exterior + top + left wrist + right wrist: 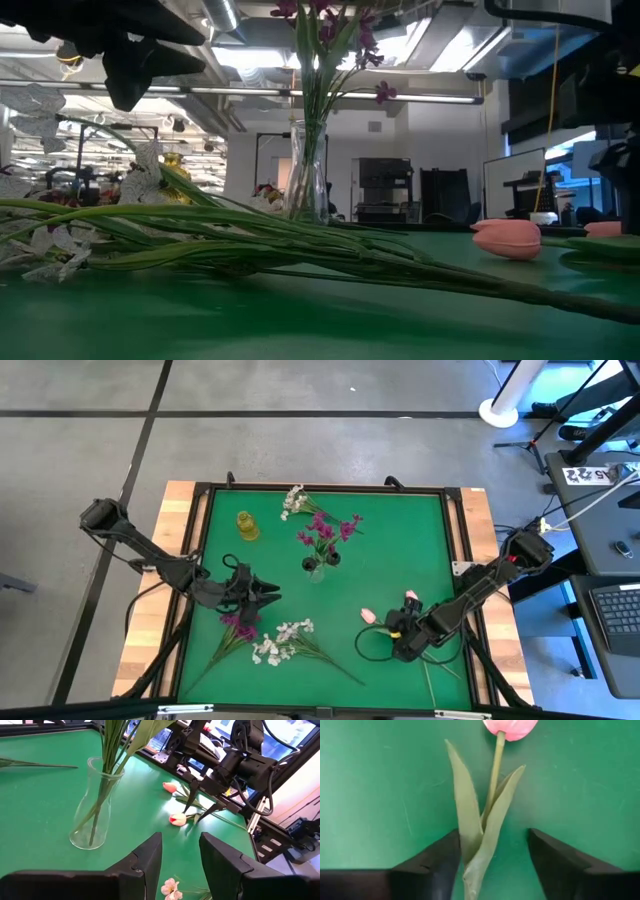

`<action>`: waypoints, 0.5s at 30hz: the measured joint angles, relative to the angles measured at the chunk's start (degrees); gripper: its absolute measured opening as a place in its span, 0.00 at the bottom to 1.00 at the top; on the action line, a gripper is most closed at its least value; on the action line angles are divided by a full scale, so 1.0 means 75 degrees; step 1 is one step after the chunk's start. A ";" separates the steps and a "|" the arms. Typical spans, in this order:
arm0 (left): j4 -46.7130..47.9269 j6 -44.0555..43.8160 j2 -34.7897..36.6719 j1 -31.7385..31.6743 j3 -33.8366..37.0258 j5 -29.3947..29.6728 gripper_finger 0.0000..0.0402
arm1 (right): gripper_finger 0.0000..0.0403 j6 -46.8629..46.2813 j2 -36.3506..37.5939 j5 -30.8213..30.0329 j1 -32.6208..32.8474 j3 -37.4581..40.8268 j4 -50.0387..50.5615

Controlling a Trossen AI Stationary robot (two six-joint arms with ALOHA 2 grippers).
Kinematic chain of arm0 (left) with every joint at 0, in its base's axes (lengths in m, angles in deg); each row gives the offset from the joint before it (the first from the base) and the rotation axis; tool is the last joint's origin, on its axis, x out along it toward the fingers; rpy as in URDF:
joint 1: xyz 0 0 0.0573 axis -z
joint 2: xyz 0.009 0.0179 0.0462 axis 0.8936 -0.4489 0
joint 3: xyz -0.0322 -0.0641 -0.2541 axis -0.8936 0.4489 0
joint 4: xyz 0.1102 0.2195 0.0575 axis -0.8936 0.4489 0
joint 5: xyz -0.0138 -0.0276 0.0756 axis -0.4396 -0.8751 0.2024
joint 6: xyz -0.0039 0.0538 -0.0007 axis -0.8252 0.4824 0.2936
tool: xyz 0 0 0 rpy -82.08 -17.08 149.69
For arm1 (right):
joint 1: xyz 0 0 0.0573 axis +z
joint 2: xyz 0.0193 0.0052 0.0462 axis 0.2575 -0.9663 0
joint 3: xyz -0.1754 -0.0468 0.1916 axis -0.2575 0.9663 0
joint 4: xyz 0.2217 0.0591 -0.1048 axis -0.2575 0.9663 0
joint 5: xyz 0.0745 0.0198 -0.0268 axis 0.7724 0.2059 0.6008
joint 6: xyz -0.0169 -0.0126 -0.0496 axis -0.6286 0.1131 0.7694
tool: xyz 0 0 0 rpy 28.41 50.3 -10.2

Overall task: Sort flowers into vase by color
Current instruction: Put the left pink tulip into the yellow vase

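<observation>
Your right gripper [492,865] hangs half open astride a pink tulip [510,727] lying on the green tabletop [400,550]; judging by that, close on the stem next. Your left gripper [180,865] waits open and empty above the magenta flowers [240,625], near the glass vase [95,805].

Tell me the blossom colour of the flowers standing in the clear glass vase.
Magenta-purple blossoms, clearest in the high view.

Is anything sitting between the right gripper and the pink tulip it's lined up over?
Nothing visible does. The right gripper is open, its dark fingers either side of the pink tulip with the green stem and leaves; only bare green mat surrounds the flower. The left gripper is across the table.
</observation>
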 joint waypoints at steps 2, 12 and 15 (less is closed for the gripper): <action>0.0000 -0.0037 0.0000 0.0000 0.0000 -0.0002 0.32 | 0.45 -0.0048 -0.0003 0.0068 0.0000 0.0000 -0.0023; -0.0486 -0.0058 0.0000 0.0000 -0.0003 -0.0008 0.32 | 0.09 -0.0159 0.0050 0.0265 -0.0062 -0.0017 -0.0058; -0.0791 0.0011 0.0000 0.0000 -0.0003 -0.0008 0.32 | 0.02 -0.0142 0.0147 0.0281 -0.0065 -0.0142 -0.0030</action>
